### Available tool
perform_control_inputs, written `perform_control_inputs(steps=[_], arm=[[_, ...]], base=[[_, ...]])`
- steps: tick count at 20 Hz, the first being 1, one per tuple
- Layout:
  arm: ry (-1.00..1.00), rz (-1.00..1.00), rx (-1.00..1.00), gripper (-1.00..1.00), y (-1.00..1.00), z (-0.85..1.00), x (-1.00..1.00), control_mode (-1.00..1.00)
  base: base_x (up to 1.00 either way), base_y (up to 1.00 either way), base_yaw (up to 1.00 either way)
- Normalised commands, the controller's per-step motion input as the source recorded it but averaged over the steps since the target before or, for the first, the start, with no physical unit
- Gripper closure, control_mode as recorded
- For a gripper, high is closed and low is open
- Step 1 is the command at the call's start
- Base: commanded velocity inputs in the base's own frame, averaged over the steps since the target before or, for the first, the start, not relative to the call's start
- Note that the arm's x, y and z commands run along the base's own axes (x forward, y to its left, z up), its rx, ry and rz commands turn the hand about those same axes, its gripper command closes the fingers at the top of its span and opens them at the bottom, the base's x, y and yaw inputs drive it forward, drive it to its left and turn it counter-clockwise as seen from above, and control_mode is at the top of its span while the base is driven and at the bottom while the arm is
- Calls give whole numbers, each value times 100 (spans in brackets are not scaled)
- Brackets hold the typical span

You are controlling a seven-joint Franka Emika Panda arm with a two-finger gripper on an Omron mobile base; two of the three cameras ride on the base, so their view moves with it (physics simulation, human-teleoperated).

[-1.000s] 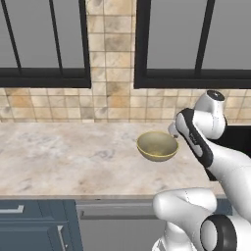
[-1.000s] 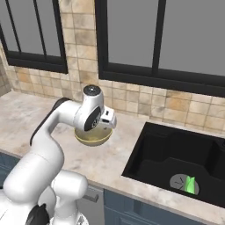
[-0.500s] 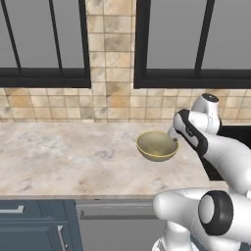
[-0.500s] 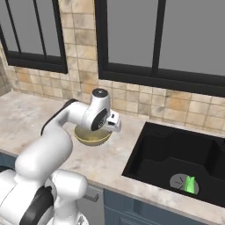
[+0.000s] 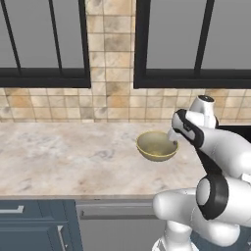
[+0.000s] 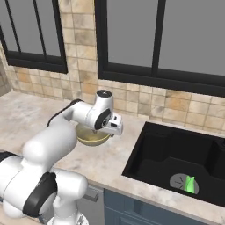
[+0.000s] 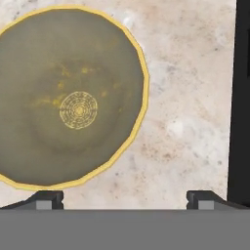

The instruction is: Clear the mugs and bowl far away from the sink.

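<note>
1. Since a second ago we have swung our arm toward the sink side: in the right base view our hand sat over the bowl then, and now the gripper (image 6: 115, 128) hangs at the bowl's 3 o'clock edge. The bowl has not shifted.
2. Our marble counter (image 5: 68, 157) bears the olive-tan bowl (image 5: 157, 145), which sits upright just beside the black sink (image 6: 176, 162). In the hand view the bowl (image 7: 68, 105) lies toward 10 o'clock and the sink's dark edge (image 7: 240, 97) runs down 3 o'clock.
3. Our jaws stand spread wide and hold nothing; the two tips straddle bare counter with only the bowl's 5 o'clock rim near the left one.
4. Biggest risk, we judge: descending here, a finger lands on the yellow rim rather than around it, tipping the bowl or skating it toward the sink.
5. Next: closing on the thin, sloped wall may squeeze it out of the pads.
6. Smaller: something green (image 6: 190, 184) lies in the sink, perhaps a mug; we cannot tell, and it could be overlooked.
</note>
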Motion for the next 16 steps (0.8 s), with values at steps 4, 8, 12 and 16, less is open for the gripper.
perform_control_inputs(steps=[4,8,12,16], arm=[[1,0,3,-100,-3,-24,24,-100],[0,2,6,-100,0,-19,39,-100],[1,2,7,-100,-1,-19,28,-100],[2,2,7,-100,-4,-19,24,-100]], base=[[0,0,0],[0,0,0],[0,0,0],[0,0,0]])
